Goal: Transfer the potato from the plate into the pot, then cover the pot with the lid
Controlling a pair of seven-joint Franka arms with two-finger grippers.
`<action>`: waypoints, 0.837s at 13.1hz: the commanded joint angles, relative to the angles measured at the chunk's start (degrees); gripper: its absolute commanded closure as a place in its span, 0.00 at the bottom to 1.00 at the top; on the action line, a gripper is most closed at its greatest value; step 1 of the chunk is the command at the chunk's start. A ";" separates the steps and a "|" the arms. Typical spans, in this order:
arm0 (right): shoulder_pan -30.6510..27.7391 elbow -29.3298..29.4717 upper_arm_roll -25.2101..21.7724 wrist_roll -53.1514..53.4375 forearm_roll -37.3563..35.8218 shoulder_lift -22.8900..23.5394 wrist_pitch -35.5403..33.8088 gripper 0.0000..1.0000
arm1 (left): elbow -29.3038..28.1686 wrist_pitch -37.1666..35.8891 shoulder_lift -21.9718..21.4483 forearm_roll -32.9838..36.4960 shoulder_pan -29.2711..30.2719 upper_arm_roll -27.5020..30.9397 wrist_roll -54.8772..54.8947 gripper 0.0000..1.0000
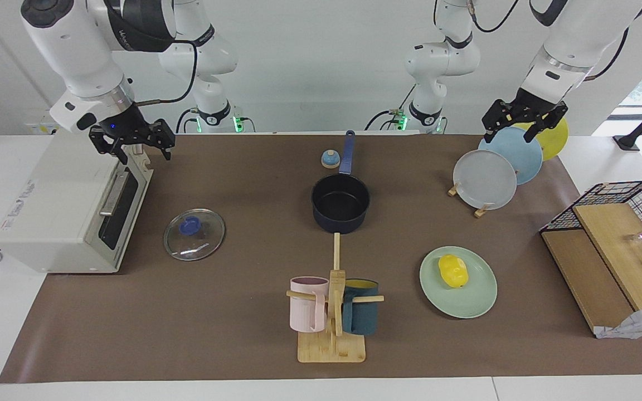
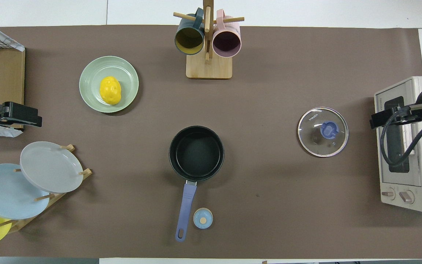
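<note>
The potato [image 2: 110, 90] lies on the pale green plate [image 2: 128, 72], a little off the plate's centre toward its 6 o'clock in the overhead view. Its long axis runs almost 12 to 6 there, the broader end toward 6. From the pot [image 2: 196, 153] the plate sits at about 10 o'clock, farther from the robots and toward the left arm's end of the table. The lid [image 2: 322, 132] lies flat at the pot's 3 o'clock, knob up, well apart from the pot and near the toaster oven [image 2: 401, 190]. Bare brown mat surrounds plate, pot and lid; the mug stand [image 2: 208, 68] is the nearest thing between them, at the pot's 12 o'clock. The pot's handle points to 6 o'clock, with a small bell [image 2: 203, 218] just beside it.

The facing view alone shows the heights: the left gripper [image 1: 523, 124] hangs, fingers spread and holding nothing, over the plate rack [image 1: 482, 210], and the right gripper [image 1: 134, 143], likewise spread and holding nothing, over the toaster oven's top edge. Overhead shows the pot's inside bare.
</note>
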 commanded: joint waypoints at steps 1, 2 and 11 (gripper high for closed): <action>-0.01 -3.43 0.34 -0.22 1.21 -1.37 3.55 0.00 | -2.14 4.04 0.37 -0.75 -0.59 0.39 -1.53 0.00; 0.08 -7.46 0.51 -0.22 1.21 -2.15 8.38 0.00 | -1.52 5.71 3.17 -0.84 -1.11 0.22 -1.53 0.00; 3.24 -27.79 0.52 -2.49 1.13 6.62 41.62 0.00 | 3.40 23.90 28.31 0.30 -4.89 0.13 -1.62 0.00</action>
